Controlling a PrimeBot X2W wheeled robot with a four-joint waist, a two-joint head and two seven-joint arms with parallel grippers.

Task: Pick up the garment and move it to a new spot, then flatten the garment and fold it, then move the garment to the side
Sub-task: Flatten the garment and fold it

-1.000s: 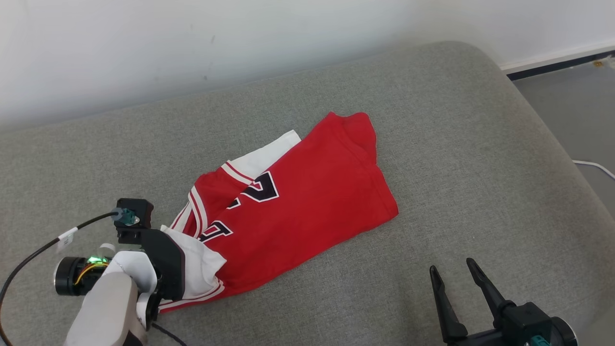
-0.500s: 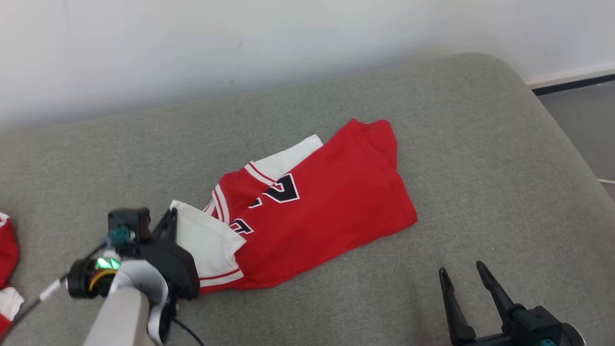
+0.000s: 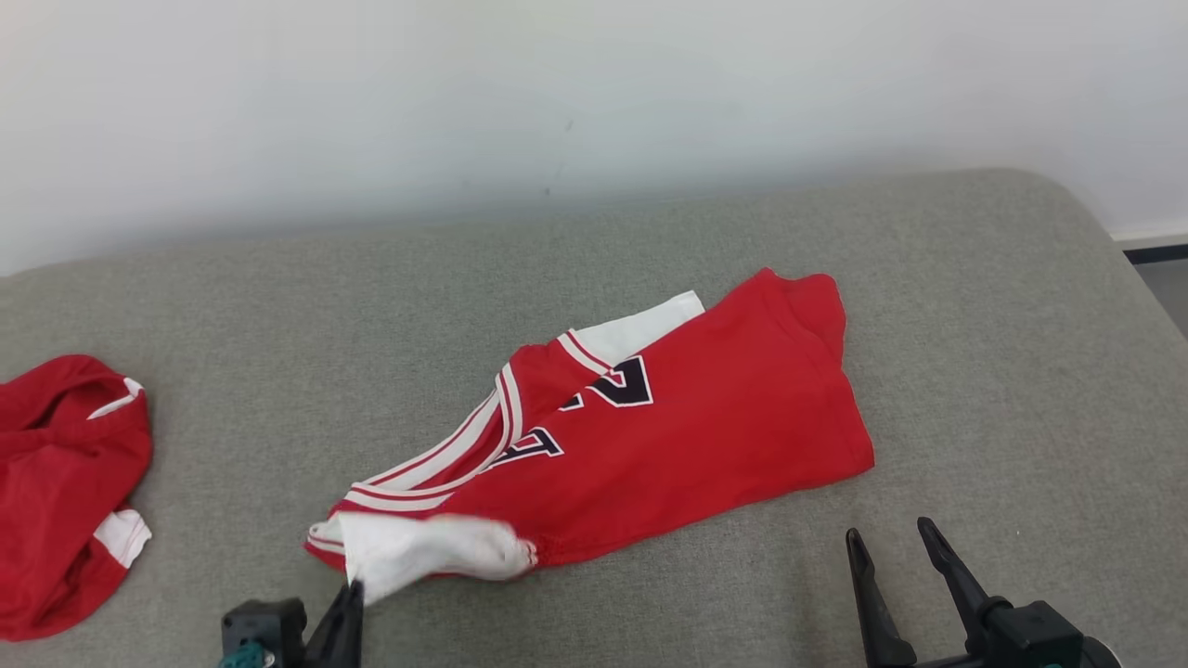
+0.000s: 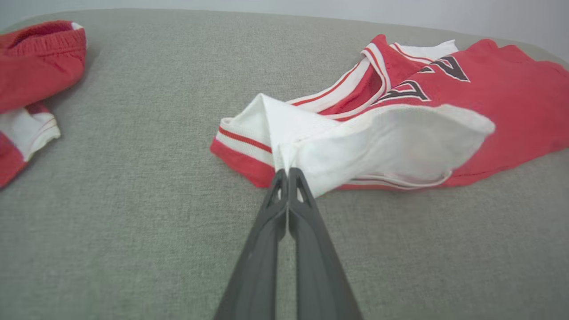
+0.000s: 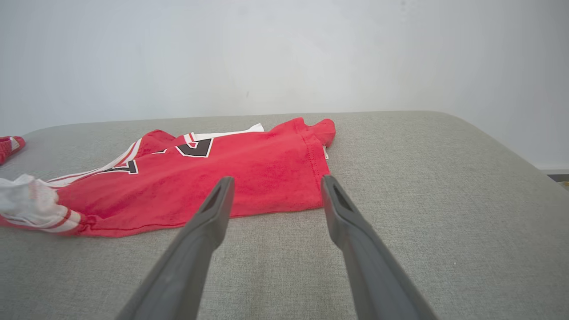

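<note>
The garment (image 3: 705, 436) is a red jersey with white trim and black numbers, lying crumpled on the grey cushion (image 3: 974, 371). My left gripper (image 3: 351, 590) is at the bottom edge of the head view, shut on the jersey's white corner flap (image 3: 418, 549). In the left wrist view the two fingers (image 4: 286, 174) pinch that white fabric (image 4: 378, 146), lifted a little off the cushion, with the red body (image 4: 511, 98) beyond. My right gripper (image 3: 886, 533) stands open at the lower right, short of the jersey's near hem (image 5: 249, 173), nothing between its fingers (image 5: 213, 209).
A second red garment with white trim (image 3: 65, 482) lies bunched at the cushion's far left (image 4: 40, 62). A pale wall (image 3: 557, 111) runs behind the cushion. The cushion's rounded right end (image 3: 1104, 241) drops off to the floor.
The head camera has swung left, bringing the second red garment into view. My left gripper has drawn back toward me with the white corner, stretching the jersey's neck end out. The right gripper stayed open.
</note>
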